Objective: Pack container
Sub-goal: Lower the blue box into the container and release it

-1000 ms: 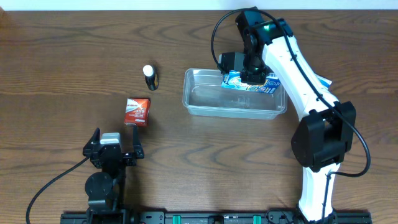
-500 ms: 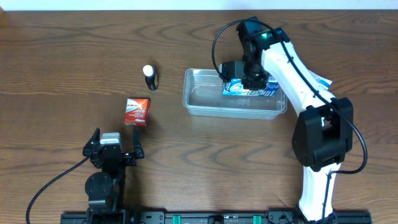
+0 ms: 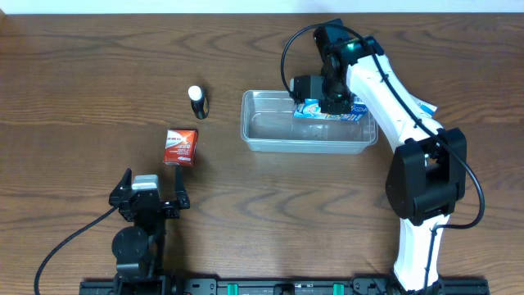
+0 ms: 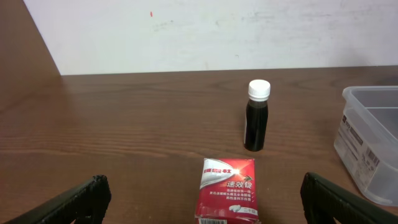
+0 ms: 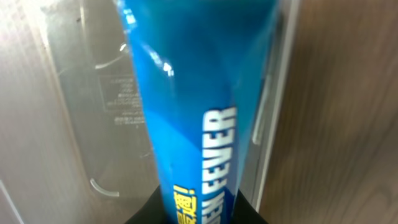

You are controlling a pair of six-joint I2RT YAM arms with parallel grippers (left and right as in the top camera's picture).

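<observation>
The container [image 3: 278,129] is a clear shallow tub at the middle right of the table. My right gripper [image 3: 332,103] reaches down into its far right corner, shut on a blue box [image 3: 350,113]. In the right wrist view the blue box [image 5: 193,93] fills the centre. It sits between my right gripper's [image 5: 199,214] black fingers, over the container's clear floor [image 5: 93,93]. My left gripper [image 3: 151,187] rests wide open near the front left, holding nothing. In the left wrist view a red box [image 4: 228,190] lies just ahead of the left gripper [image 4: 204,193].
A red box [image 3: 179,146] lies left of the container, and a small dark bottle with a white cap [image 3: 197,102] stands behind it. The left wrist view shows the bottle [image 4: 257,115] upright and the container's end wall [image 4: 370,146] at the right. A white wall bounds the far table edge.
My right gripper has shifted slightly with the blue box at the container's far right corner. The left arm has not moved.
</observation>
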